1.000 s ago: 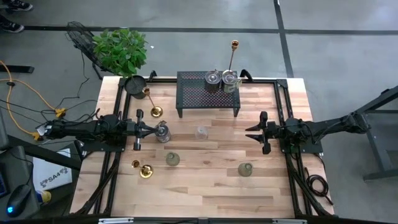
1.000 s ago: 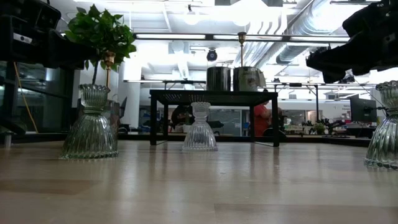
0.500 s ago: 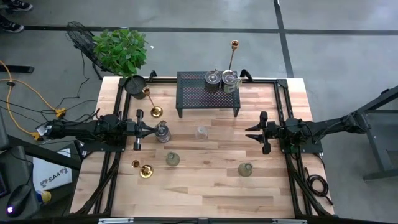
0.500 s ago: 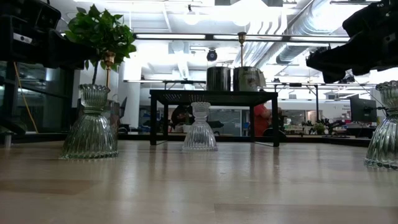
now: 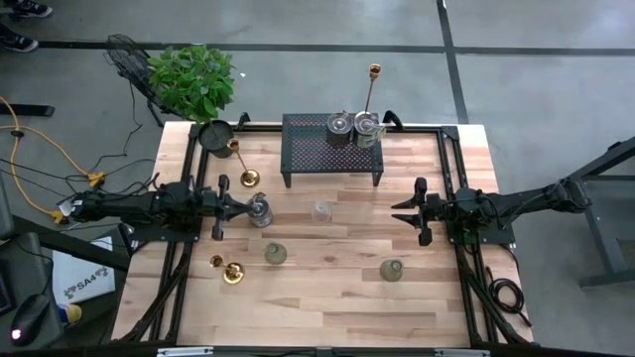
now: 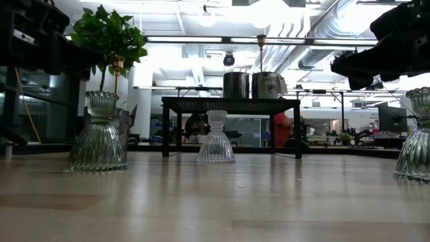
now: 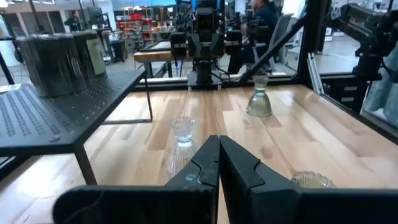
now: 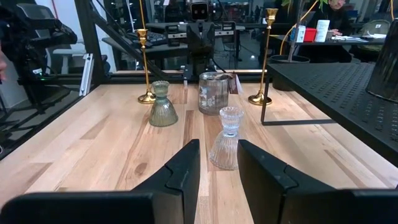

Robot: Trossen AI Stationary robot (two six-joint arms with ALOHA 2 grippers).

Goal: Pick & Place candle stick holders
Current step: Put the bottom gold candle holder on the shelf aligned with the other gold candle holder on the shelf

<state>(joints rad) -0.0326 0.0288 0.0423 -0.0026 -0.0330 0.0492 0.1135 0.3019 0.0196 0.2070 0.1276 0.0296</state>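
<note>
High view, left to right: my left gripper (image 5: pixel 241 205) sits with its fingers pressed together, holding nothing, tip just beside a silvery cup (image 5: pixel 260 210). Two brass candlesticks (image 5: pixel 244 170) stand nearby, a clear holder (image 5: pixel 320 211) mid-table, two cups on the black rack (image 5: pixel 308 147). My right gripper (image 5: pixel 401 212) hovers slightly open, empty.

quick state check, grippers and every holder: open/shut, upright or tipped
left gripper: shut, empty
right gripper: open, empty
silvery cup: upright
clear holder: upright
green holders: both upright
rack cups: both upright
candlesticks: all three upright
</note>
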